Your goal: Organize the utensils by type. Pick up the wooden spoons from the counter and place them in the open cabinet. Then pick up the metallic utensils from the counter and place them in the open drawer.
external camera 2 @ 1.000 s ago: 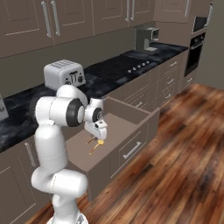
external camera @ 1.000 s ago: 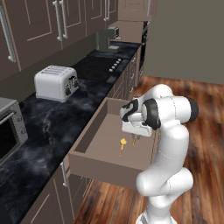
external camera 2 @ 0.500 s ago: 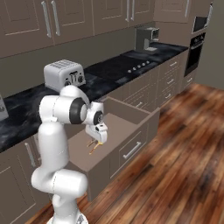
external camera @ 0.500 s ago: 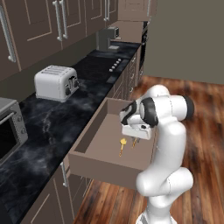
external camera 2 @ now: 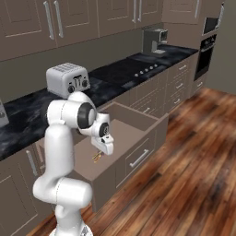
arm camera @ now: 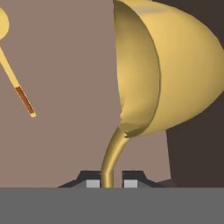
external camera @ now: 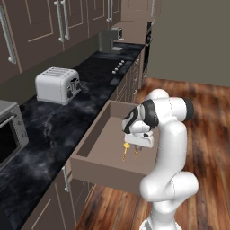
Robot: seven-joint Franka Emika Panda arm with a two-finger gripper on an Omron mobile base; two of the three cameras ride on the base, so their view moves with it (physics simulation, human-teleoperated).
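In the hand view, a golden utensil (arm camera: 15, 83) lies at upper left on the drawer floor (arm camera: 70, 109). At bottom centre, the gripper (arm camera: 112, 181) is clamped on the thin handle of a second golden utensil (arm camera: 175, 74), whose large head fills the upper right.

The brown drawer (external camera: 99, 148) is pulled out wide from under the shiny black bench (external camera: 54, 130). One short golden utensil (external camera: 125, 150) with a round yellow head lies flat on the drawer floor. A second golden utensil (arm camera: 148, 83) is pinched by its thin handle in the claw (arm camera: 107, 181), its big yellow head up close. It seems to hang just above the drawer floor, near the first one.
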